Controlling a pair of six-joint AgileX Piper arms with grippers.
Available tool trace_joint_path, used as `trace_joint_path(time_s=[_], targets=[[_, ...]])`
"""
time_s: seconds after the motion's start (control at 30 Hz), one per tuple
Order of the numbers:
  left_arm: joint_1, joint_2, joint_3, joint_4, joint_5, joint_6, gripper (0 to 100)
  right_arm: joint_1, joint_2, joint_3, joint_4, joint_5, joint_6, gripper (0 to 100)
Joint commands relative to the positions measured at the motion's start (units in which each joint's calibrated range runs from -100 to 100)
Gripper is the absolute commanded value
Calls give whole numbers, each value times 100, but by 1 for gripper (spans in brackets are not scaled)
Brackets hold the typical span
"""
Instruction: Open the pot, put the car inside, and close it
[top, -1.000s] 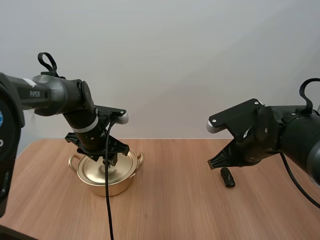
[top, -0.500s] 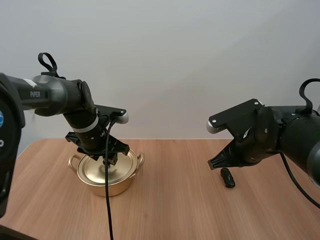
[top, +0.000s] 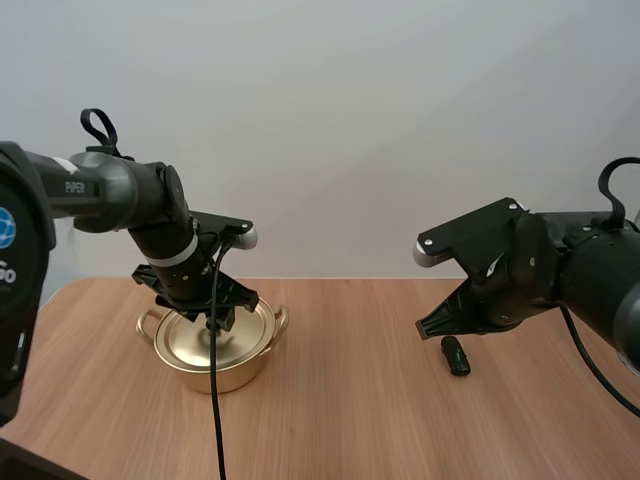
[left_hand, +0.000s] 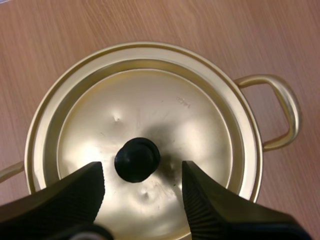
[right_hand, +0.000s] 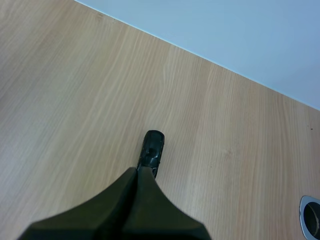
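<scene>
Change over the last second is slight in the high view. The left gripper (top: 215, 318) has shifted only a touch and still hangs directly over the pot (top: 212, 345), close above the lid (top: 205, 338), which remains seated on it. The pot has not moved on the table (top: 340, 420). Far to the right of the pot, the right gripper (top: 425, 327) has held its place, and the car (top: 456, 355) lies on the wood just beyond it, untouched and well apart from the pot.

From the left wrist, the fingers (left_hand: 75, 192) stand wide apart, their ribbed faces turned to each other, with the lid's black knob (left_hand: 137, 159) between them. A gap shows on each side of the knob, so nothing is gripped yet. The lid sits square inside the pot's rim, and one loop handle (left_hand: 280, 107) juts out to the side.

From the right wrist, that arm's fingers lie pressed together as one dark wedge, holding nothing. The small dark car sits just past the wedge's tip, lying lengthwise away from it on bare wood.

My reading is that the left arm has finished lining up on the knob and the task is at its very start: the pot is unopened and the car is not picked up. Closing on the knob looks like the next move, and the car cannot go in until the lid is lifted away.
</scene>
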Motion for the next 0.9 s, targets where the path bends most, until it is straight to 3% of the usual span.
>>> trace_joint_path(time_s=[0.0, 0.87], targets=[[2, 7, -2, -40, -83, 20, 76, -1, 1, 3, -1, 4, 5, 0], [2, 282, -2, -74, -261, 43, 69, -1, 1, 3, -2, 61, 5, 0]])
